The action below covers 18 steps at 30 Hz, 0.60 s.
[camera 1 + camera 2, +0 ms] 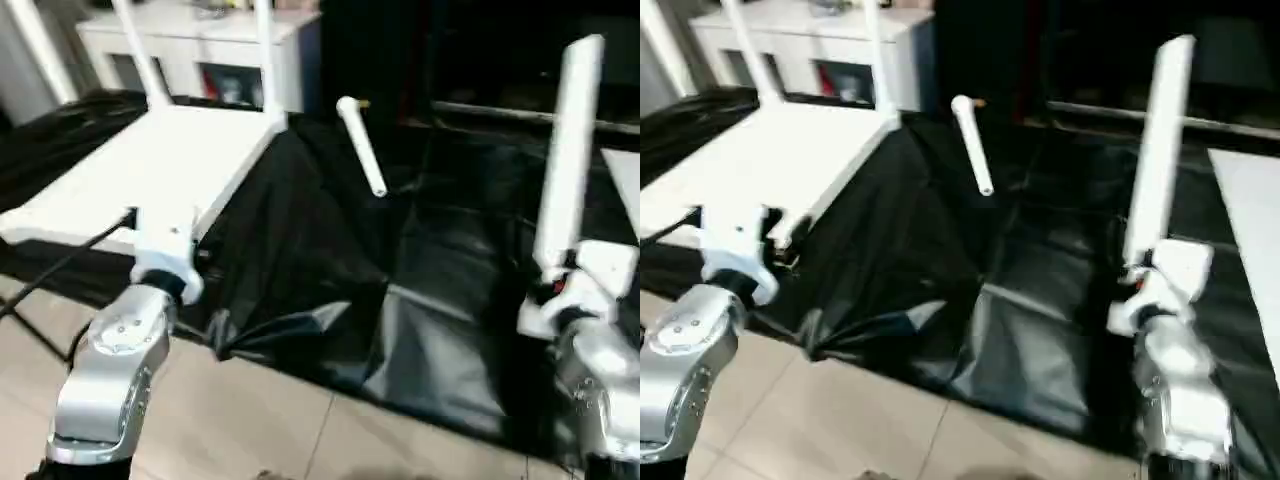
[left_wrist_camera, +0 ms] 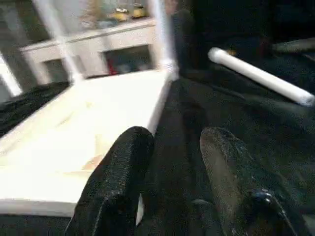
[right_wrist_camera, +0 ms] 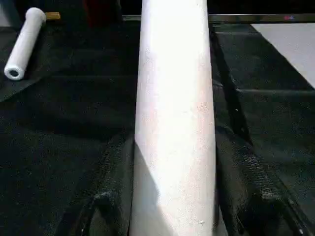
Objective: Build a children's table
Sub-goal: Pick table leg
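1 leg (image 3: 174, 123) in right tool (image 3: 172, 196), lower end cut off.

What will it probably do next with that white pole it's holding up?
Probably swing the right gripper, shut on an upright leg, left toward the tabletop. Two legs already stand at its far corners, and the near corners look bare.

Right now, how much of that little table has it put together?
About half, it seems. Two legs already stand up from the far corners of the upside-down tabletop. The right gripper holds a third leg upright, not yet fitted. A fourth leg lies loose on the black cloth. The left gripper is open and empty by the tabletop's near edge.
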Tool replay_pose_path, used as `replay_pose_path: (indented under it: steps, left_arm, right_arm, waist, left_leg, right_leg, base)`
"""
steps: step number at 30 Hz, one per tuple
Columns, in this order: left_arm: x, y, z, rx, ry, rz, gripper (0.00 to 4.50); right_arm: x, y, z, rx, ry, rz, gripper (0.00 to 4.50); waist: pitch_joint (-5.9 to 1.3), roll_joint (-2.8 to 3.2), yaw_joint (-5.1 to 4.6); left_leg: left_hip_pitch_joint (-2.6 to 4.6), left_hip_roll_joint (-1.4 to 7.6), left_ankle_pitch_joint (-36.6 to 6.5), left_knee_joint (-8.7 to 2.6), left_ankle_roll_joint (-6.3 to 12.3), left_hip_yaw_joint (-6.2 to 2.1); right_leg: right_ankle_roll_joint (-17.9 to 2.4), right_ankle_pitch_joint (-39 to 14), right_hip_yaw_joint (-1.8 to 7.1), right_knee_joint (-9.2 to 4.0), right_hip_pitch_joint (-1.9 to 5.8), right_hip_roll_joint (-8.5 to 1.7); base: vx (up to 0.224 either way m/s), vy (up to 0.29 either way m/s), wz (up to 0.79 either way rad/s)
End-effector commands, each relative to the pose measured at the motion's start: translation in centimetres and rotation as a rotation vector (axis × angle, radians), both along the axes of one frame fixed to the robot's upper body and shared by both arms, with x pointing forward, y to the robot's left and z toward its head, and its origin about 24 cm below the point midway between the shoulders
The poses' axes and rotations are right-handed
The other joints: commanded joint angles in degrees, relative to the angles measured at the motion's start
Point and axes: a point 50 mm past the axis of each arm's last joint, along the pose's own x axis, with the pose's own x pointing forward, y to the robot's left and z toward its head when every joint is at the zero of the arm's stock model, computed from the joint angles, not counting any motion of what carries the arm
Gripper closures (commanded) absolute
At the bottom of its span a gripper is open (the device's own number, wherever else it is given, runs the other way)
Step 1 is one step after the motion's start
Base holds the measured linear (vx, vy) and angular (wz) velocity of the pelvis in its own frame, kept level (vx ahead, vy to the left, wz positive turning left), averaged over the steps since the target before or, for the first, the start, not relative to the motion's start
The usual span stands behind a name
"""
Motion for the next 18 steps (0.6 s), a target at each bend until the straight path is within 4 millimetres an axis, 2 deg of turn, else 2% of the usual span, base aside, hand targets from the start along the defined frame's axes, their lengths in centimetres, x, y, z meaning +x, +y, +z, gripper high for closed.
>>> replay_pose_path:
  steps: [1, 2, 3, 4, 5, 6, 7, 8, 9, 10, 11, 12, 13, 14, 15, 16, 17, 18]
  left_arm:
    - [-0.9, 2.3, 0.9, 0.02, -0.031, 0.138, 2.37]
    - [-1.2, 2.6, 1.1, 0.025, -0.046, 0.16, 2.37]
    - [-1.4, 2.8, 1.2, 0.029, -0.055, 0.172, 2.37]
    - [-2.2, 3.5, 1.5, 0.048, -0.077, 0.209, 2.37]
    - [-2.3, 3.6, 1.5, 0.048, -0.079, 0.215, 2.37]
    - [-2.9, 4.0, 1.4, -0.007, -0.098, 0.242, 2.37]
    - [-3.5, 4.5, 1.1, -0.019, -0.091, 0.266, 2.37]
    - [-3.9, 4.8, 0.9, -0.023, -0.086, 0.279, 2.37]
    - [-4.2, 4.9, 0.9, -0.008, -0.083, 0.281, 2.37]
    - [-4.6, 5.0, 1.2, 0.028, -0.08, 0.272, 2.37]
    - [-4.7, 4.9, 1.3, 0.042, -0.08, 0.267, 2.37]
    - [-4.8, 4.9, 1.4, 0.055, -0.08, 0.263, 2.37]
    - [-5.0, 4.9, 1.4, 0.05, -0.077, 0.277, 2.37]
    - [-5.3, 5.1, 1.4, 0.038, -0.078, 0.296, 2.37]
    - [-5.3, 5.1, 1.4, 0.038, -0.078, 0.296, 2.37]
    - [-5.5, 5.2, 1.4, 0.028, -0.079, 0.303, 2.37]
    - [-5.6, 5.4, 1.4, 0.027, -0.08, 0.311, 2.37]
    - [-5.7, 5.4, 1.5, 0.025, -0.081, 0.312, 2.37]
  right_arm:
    - [0.6, 0.6, 1.2, 0.027, -0.031, 0.006, 2.61]
    - [0.6, 0.7, 1.2, 0.023, -0.027, 0.013, 2.61]
    - [0.7, 0.7, 1.3, 0.021, -0.024, 0.017, 2.61]
    - [1.0, 0.9, 1.3, 0.025, -0.017, 0.034, 2.61]
    - [1.0, 1.0, 1.3, 0.028, -0.015, 0.037, 2.61]
    - [1.2, 1.2, 1.3, 0.028, -0.008, 0.046, 2.61]
    - [1.2, 1.3, 1.4, 0.028, -0.004, 0.049, 2.61]
    - [1.3, 1.3, 1.4, 0.028, -0.002, 0.05, 2.61]
    - [1.3, 1.3, 1.4, 0.026, 0.0, 0.054, 2.61]
    - [1.4, 1.3, 1.5, 0.022, 0.004, 0.061, 2.61]
    - [1.4, 1.3, 1.5, 0.023, 0.005, 0.064, 2.61]
    - [1.5, 1.3, 1.6, 0.025, 0.007, 0.065, 2.61]
    - [1.5, 1.3, 1.6, 0.025, 0.011, 0.068, 2.61]
    - [1.6, 1.3, 1.5, 0.026, 0.018, 0.071, 2.61]
    - [1.6, 1.3, 1.5, 0.026, 0.018, 0.071, 2.61]
    - [1.7, 1.4, 1.4, 0.026, 0.024, 0.076, 2.61]
    - [1.7, 1.5, 1.4, 0.027, 0.028, 0.082, 2.61]
    - [1.8, 1.6, 1.4, 0.027, 0.029, 0.085, 2.61]
  waist:
    - [-2.04, -3.03, 0.88]
    - [-2.3, -1.78, 1.82]
    - [-2.3, -0.47, 0.97]
    - [-2.03, 1.52, -0.7]
    - [-2.03, 1.52, -0.7]
    - [-1.29, 2.87, -1.96]
    - [-0.69, 2.0, -2.26]
    - [-0.3, 1.64, -2.26]
    - [0.28, -0.51, -1.5]
    - [0.18, -1.44, -0.83]
    - [0.18, -1.44, -0.83]
    - [0.61, -3.29, 0.38]
    - [-0.34, -4.25, 1.7]
    - [-0.36, -3.84, 2.57]
    - [-0.2, -4.23, 2.84]
    - [-1.07, -2.18, 2.55]
    - [-1.16, -1.43, 1.5]
    - [-1.87, -0.63, -1.33]
  left_leg:
    - [-5.24, 3.04, -4.45, 6.04, -5.63, -9.5]
    - [-2.61, 4.12, -5.46, 2.67, -6.18, -9.45]
    - [1.77, 4.67, -12.65, -3.18, -5.22, -8.74]
    - [4.77, 9.85, -30.27, -8.71, -5.88, -12.41]
    - [4.77, 9.85, -30.27, -8.71, -5.88, -12.41]
    - [6.36, 10.52, -53.8, -12.79, -10.49, -14.26]
    - [6.98, 10.76, -59.26, -14.7, -8.67, -13.83]
    - [6.83, 10.55, -60.37, -15.32, -7.38, -13.17]
    - [7.43, 9.94, -60.18, -15.14, -5.03, -11.0]
    - [9.15, 6.82, -53.31, -11.68, -5.25, -7.43]
    - [9.15, 6.82, -53.31, -11.68, -5.25, -7.43]
    - [8.85, 4.17, -26.29, -1.48, -1.76, -4.67]
    - [3.77, 5.28, -12.49, -0.38, 1.26, -5.58]
    - [3.34, 5.66, -10.03, -1.19, 1.27, -5.67]
    - [3.31, 5.91, -9.09, -2.75, 1.39, -5.59]
    - [5.63, 6.65, -9.8, -8.86, 0.38, -5.84]
    - [8.23, 7.57, -14.08, -10.17, 0.3, -7.23]
    - [12.48, 10.79, -24.11, -12.4, 2.08, -12.13]
  right_leg:
    - [-1.77, -32.01, 4.67, -12.32, 4.72, -10.61]
    - [-6.29, -27.1, 3.89, -11.91, 3.32, -8.14]
    - [-11.51, -24.76, -0.09, -10.32, 1.68, -2.7]
    - [-9.06, -16.77, 0.83, -7.58, -0.23, 2.05]
    - [-9.06, -16.77, 0.83, -7.58, -0.23, 2.05]
    - [-3.91, -7.24, 0.4, -4.19, 1.22, 2.37]
    - [-2.23, -4.76, -0.33, -3.15, 2.42, 2.45]
    - [-1.49, -5.2, -0.51, -3.04, 3.37, 2.35]
    - [-0.94, -11.66, 0.12, -4.64, 4.24, 1.55]
    - [-2.27, -26.8, 1.42, -11.13, 3.65, 0.03]
    - [-2.27, -26.8, 1.42, -11.13, 3.65, 0.03]
    - [-4.63, -55.92, 4.97, -19.51, 4.3, -6.73]
    - [-5.29, -56.92, 7.24, -19.48, 9.44, -8.8]
    - [-6.27, -53.24, 7.15, -19.26, 10.32, -8.57]
    - [-6.98, -48.52, 6.18, -18.8, 10.27, -7.12]
    - [-8.23, -30.04, 1.66, -15.24, 8.99, -0.04]
    - [-8.11, -23.72, 0.46, -13.24, 7.06, 1.89]
    - [-7.07, -11.27, 0.04, -6.79, 3.22, 3.56]
  base:
    - [-0.02, 0.124, -0.12]
    - [-0.018, 0.171, -0.27]
    - [-0.069, 0.159, 0.08]
    - [-0.069, 0.159, 0.08]
    - [-0.094, 0.139, 0.18]
    - [-0.063, 0.142, 0.02]
    - [-0.063, 0.142, 0.02]
    - [-0.014, 0.105, -0.03]
    - [0.0, 0.0, 0.0]
    - [0.0, 0.0, 0.0]
    - [0.037, -0.067, 0.16]
    - [0.0, 0.0, 0.0]
    - [0.0, 0.0, 0.0]
    - [0.094, 0.024, -0.14]
    - [0.132, 0.044, -0.02]
    - [0.132, 0.044, -0.02]
    - [0.109, 0.06, 0.09]
    - [0.151, 0.067, -0.02]
